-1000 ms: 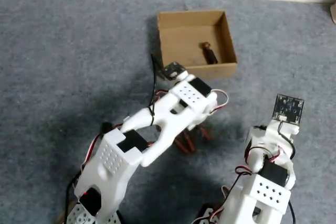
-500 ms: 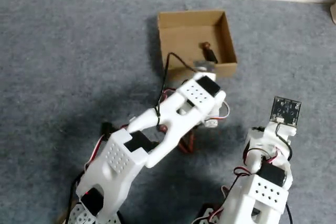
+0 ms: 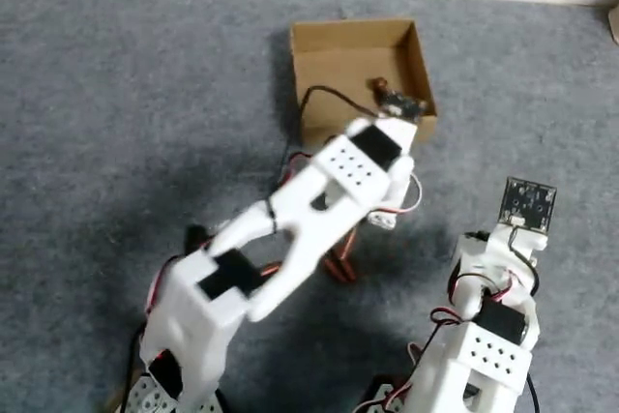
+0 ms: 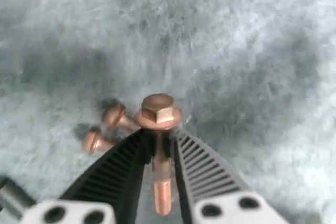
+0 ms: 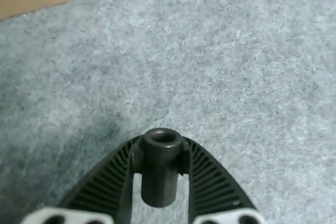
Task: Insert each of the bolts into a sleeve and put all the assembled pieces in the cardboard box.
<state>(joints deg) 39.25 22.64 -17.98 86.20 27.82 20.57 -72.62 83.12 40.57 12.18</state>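
While the copper hex-head bolt (image 4: 157,116) is being pinched by its shank in the nearly closed left gripper (image 4: 159,136), head past the fingertips and tip pointing back toward the wrist, the dark cylindrical metal sleeve (image 5: 161,174) is sitting clamped in the right gripper (image 5: 161,148), open bore at the fingertip end. Mating looks like the step in hand. The two axes probably need lining up first, with the bolt's tip meeting the bore slowly and both grips firm. Two more copper bolts (image 4: 113,115) are lying on the grey carpet (image 3: 116,94) below. The left arm (image 3: 319,200) is hanging near the brown cardboard box (image 3: 358,31).
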